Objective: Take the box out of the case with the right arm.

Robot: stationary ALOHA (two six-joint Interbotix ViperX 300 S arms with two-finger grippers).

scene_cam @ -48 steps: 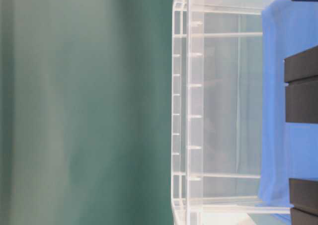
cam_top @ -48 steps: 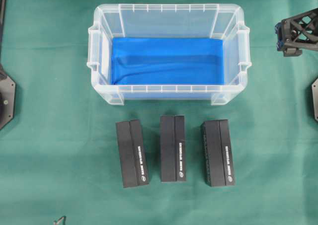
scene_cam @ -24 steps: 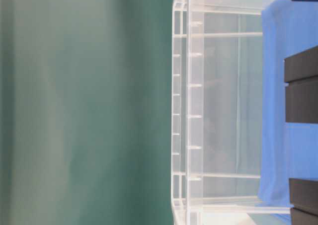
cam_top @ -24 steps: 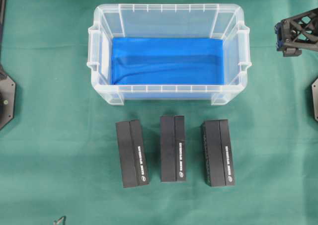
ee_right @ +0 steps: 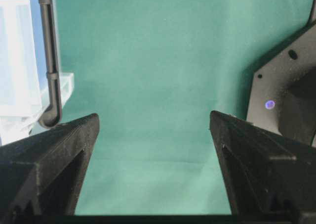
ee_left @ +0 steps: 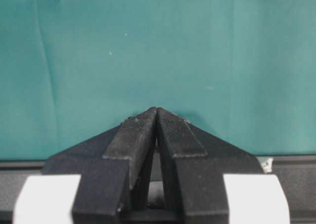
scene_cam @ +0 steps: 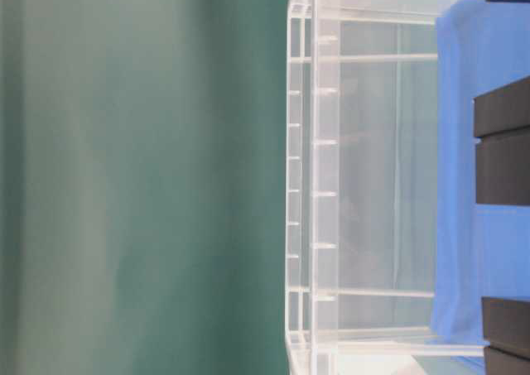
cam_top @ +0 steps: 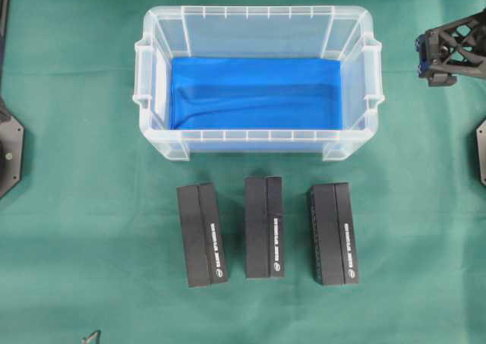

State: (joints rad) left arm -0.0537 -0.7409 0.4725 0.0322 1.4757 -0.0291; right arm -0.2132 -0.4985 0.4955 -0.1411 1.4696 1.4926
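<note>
The clear case [cam_top: 258, 11] with its blue lining stands at the top middle of the green table, and no box shows inside it. Three black boxes [cam_top: 202, 234] [cam_top: 264, 227] [cam_top: 332, 232] lie side by side on the cloth in front of it. My right gripper [cam_top: 437, 55] hovers off the case's right end, apart from it. Its jaws are open in the right wrist view [ee_right: 154, 116], with only green cloth between them and a case corner [ee_right: 19, 61] at the left. My left gripper [ee_left: 156, 109] is shut on nothing over bare cloth.
Black arm bases sit at the left edge [cam_top: 9, 150] and the right edge [cam_top: 481, 150] of the table. A small metal piece [cam_top: 91, 336] lies at the bottom left. A black cable [ee_right: 49, 61] hangs near the case corner.
My right gripper has shifted slightly to the left, toward the case's right end. The case and the boxes have not moved.
</note>
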